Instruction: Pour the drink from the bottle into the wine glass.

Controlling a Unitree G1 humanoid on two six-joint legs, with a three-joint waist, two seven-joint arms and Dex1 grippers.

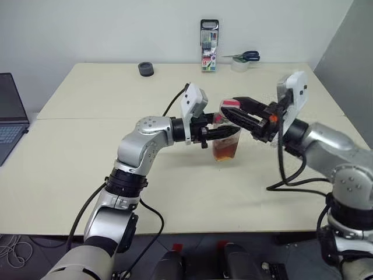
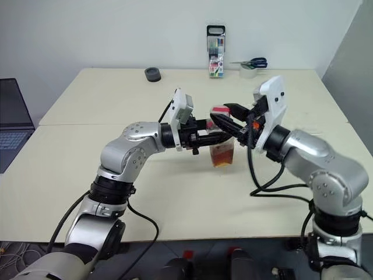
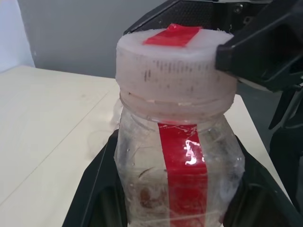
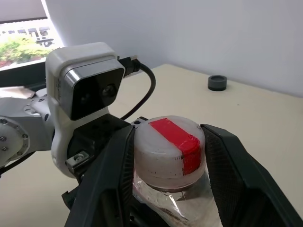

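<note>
L hand (image 1: 217, 132) grips bottle (image 1: 226, 140), amber drink (image 1: 225, 151) low inside.

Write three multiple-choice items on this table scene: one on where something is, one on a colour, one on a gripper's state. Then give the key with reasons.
1. Where do the scissors lie?
A. at the table's far edge, right of the marker pack
B. beside the laptop
C. under the bottle

2. What colour is the tape strip on the bottle and across its cap?
A. blue
B. red
C. green

3. What is the left gripper doing?
A. hanging open above the table
B. resting on the laptop
C. shut on the bottle's body

Key: 1 A, the head views show them on a tape roll at the far edge; 2 B, both wrist views show red; 3 C, its fingers press both sides of the bottle, while the right gripper brackets the cap.
</note>
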